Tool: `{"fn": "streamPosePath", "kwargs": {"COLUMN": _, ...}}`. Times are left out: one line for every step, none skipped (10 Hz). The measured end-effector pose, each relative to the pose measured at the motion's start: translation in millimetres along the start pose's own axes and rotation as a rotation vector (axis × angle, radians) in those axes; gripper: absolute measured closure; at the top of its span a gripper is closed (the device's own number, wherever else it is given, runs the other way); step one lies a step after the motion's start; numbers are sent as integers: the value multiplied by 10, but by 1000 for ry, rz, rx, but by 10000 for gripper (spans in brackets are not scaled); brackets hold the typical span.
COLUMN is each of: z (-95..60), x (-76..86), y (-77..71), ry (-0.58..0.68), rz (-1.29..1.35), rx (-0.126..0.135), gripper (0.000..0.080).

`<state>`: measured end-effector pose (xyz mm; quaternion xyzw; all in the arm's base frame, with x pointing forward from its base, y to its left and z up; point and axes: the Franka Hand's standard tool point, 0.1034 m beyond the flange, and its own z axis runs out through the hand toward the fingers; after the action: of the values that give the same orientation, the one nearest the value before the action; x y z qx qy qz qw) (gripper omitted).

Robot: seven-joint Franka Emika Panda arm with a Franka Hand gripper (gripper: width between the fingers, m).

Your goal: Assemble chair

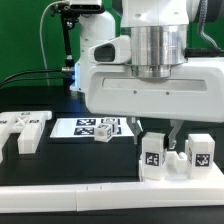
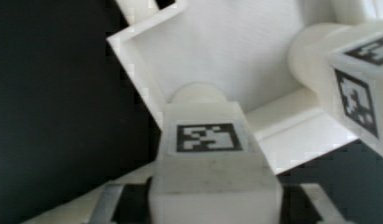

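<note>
My fingers (image 2: pixel 135 208) stand on both sides of a white post (image 2: pixel 209 150) that has a black and white tag on it. The post fills the gap between them. I cannot tell if I squeeze it or only stand beside it. My gripper (image 1: pixel 165 140) is low over the table (image 1: pixel 60 160). It is on the exterior view's right, toward the near side.

Just beside the post is a white block (image 2: pixel 357 85) with its own tag. Its edge is very close, so I have little room on that side. Close by the post there is also a flat white panel (image 2: pixel 206 55) with a sharp corner. On the side away from the block I see only black table, so there is open room there.

A long white wall (image 1: pixel 60 195) runs along the near edge of the table. The marker board (image 1: pixel 85 128) lies in the middle. A small cube (image 1: pixel 103 135) is at the board's near edge. More white parts (image 1: pixel 25 130) lie well apart on the exterior view's left.
</note>
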<state>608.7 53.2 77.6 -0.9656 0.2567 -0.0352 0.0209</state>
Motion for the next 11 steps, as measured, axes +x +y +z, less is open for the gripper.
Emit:
{"fn": "streamPosePath", "kwargs": {"z": 4, "x": -3, "y": -6, "ry": 0, "rz": 131, "rx": 1, "gripper": 515}}
{"fn": "streamPosePath", "kwargs": {"z": 7, "x": -1, "y": -9, "ry": 3, "rz": 293, "rx": 1, "gripper": 515}}
{"fn": "streamPosePath", "kwargs": {"z": 10, "x": 5, "y": 1, "ry": -7, "rz": 477, "rx": 15, "gripper": 515}}
{"fn": "streamPosePath", "kwargs": {"z": 10, "x": 11, "y": 14, "ry": -26, "rz": 676, "rx": 33, "gripper": 515}}
{"fn": "streamPosePath", "kwargs": {"z": 12, "x": 6, "y": 7, "ry": -32, "rz": 810, "rx": 39, "gripper": 515}}
{"fn": "streamPosePath", "kwargs": {"z": 16, "x": 4, "y": 9, "ry": -42, "rz": 955, "rx": 52, "gripper": 515}}
{"fn": "streamPosePath", "kwargs": {"z": 19, "x": 0, "y": 0, "ry": -40, "rz": 1026, "rx": 57, "gripper": 515}}
{"fn": "streamPosePath", "kwargs": {"z": 19, "x": -3, "y": -3, "ry": -40, "rz": 1038, "rx": 57, "gripper": 515}}
{"fn": "streamPosePath", "kwargs": {"z": 24, "x": -10, "y": -8, "ry": -40, "rz": 1023, "rx": 55, "gripper": 515}}
{"fn": "streamPosePath", "kwargs": {"z": 34, "x": -39, "y": -22, "ry": -32, "rz": 842, "rx": 42, "gripper": 361}}
{"fn": "streamPosePath", "kwargs": {"z": 37, "x": -20, "y": -25, "ry": -23, "rz": 680, "rx": 48, "gripper": 361}}
